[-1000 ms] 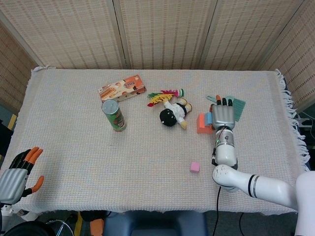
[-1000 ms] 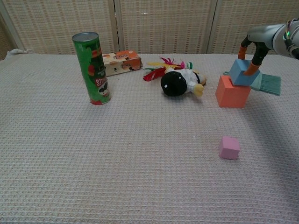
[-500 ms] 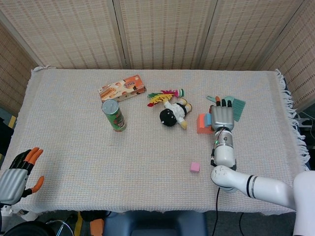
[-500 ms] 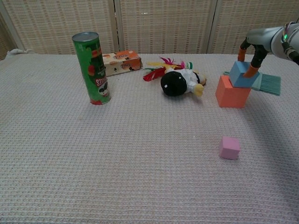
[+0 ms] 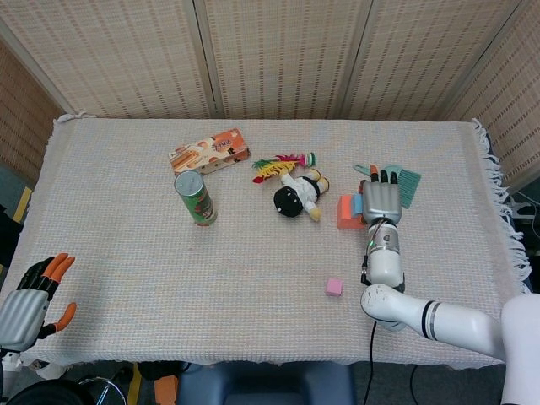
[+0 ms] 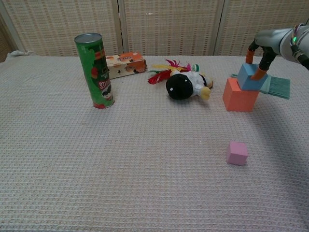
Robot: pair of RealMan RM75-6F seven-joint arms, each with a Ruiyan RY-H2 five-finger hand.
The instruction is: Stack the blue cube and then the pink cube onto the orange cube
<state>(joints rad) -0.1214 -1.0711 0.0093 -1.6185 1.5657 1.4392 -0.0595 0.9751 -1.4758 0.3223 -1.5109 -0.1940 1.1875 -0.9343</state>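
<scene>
The orange cube stands at the right of the table. On its top right edge the blue cube sits tilted, pinched between the fingers of my right hand. In the head view that hand covers most of the blue cube. The small pink cube lies alone on the cloth, nearer the front edge. My left hand hangs open off the table's front left corner, holding nothing.
A green chip can stands upright at the left, with an orange snack box behind it. A black-and-white plush doll with a feathered toy lies left of the orange cube. A teal brush lies behind the cubes.
The right hand has shifted the blue cube slightly, settling it lower against the orange cube's top. The left hand has not moved.
</scene>
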